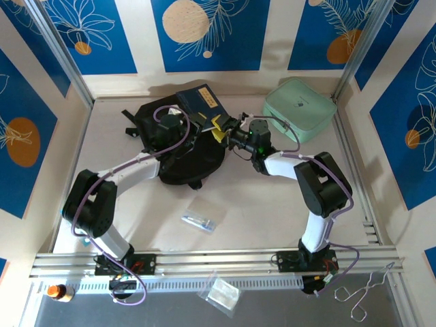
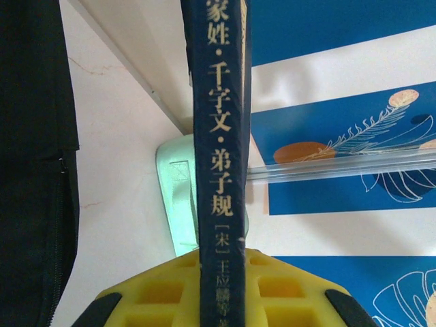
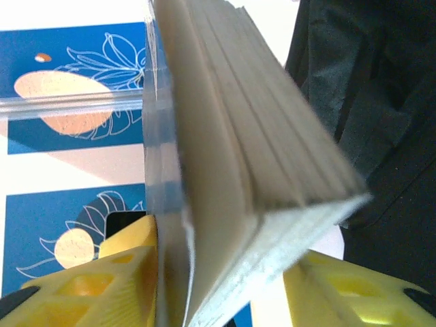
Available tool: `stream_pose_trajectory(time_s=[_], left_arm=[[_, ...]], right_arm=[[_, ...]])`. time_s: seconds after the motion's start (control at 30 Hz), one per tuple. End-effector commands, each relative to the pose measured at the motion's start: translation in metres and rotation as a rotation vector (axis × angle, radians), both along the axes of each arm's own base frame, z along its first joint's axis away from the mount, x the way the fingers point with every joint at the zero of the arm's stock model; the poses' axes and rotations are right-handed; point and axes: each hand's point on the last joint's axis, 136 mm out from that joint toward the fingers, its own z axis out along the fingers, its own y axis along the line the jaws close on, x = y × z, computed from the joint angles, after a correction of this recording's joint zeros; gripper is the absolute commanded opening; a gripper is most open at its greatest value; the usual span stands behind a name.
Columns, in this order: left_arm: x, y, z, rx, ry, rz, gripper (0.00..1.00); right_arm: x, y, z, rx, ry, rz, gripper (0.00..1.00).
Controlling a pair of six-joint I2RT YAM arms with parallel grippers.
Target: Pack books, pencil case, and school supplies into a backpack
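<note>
Top view: the backpack (image 1: 184, 160) lies on the table (image 1: 266, 204) left of centre, a dark rounded mass. One book (image 1: 197, 101), dark blue with a yellow label, sits tilted over the backpack's upper edge, just above centre frame. Left gripper (image 2: 223, 286): in the left wrist view the book's spine, printed with pale characters, runs up the middle of the frame between the yellow fingers (image 2: 160, 293), and the jaws are clamped narrow on it. Right gripper (image 3: 225, 279): in the right wrist view the book's cream page edges fill the centre, with one yellow finger low on each side. The left-hand finger meets the cover. Whether the right-hand one presses the book cannot be determined, so its hold is unconfirmed. The pencil case (image 1: 199, 220), a clear flat pouch, lies on bare table below the backpack, well apart from both grippers. A mint-green case (image 1: 300, 109) stands in the upper right, near the right arm.
</note>
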Motion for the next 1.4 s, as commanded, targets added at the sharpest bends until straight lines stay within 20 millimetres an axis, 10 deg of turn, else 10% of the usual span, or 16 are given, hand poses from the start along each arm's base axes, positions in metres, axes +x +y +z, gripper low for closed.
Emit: stream_pose_trajectory(time_s=[0.0,0.2,0.67,1.0,1.37], left_arm=[[-0.003,-0.001,0.027,-0.054,-0.079,0.01,0.0],[-0.004,0.001,0.02,-0.02,-0.048,0.012,0.04],[-0.049,0.041,-0.065,0.544,0.094,-0.139,0.84],[-0.091,0.0,-0.124,0.622,0.176,-0.5,0.81],[-0.106,-0.028,-0.145,0.796,0.152,-0.837,0.53]], right_arm=[[0.005,0.007,0.02,0.031,-0.058,0.005,0.43],[0.008,0.002,0.016,0.016,-0.043,0.005,0.2],[-0.009,-0.076,-0.003,-0.285,-0.024,-0.033,0.01],[-0.032,-0.139,-0.02,-0.478,0.002,-0.106,0.01],[-0.035,-0.155,-0.027,-0.437,0.042,-0.111,0.02]])
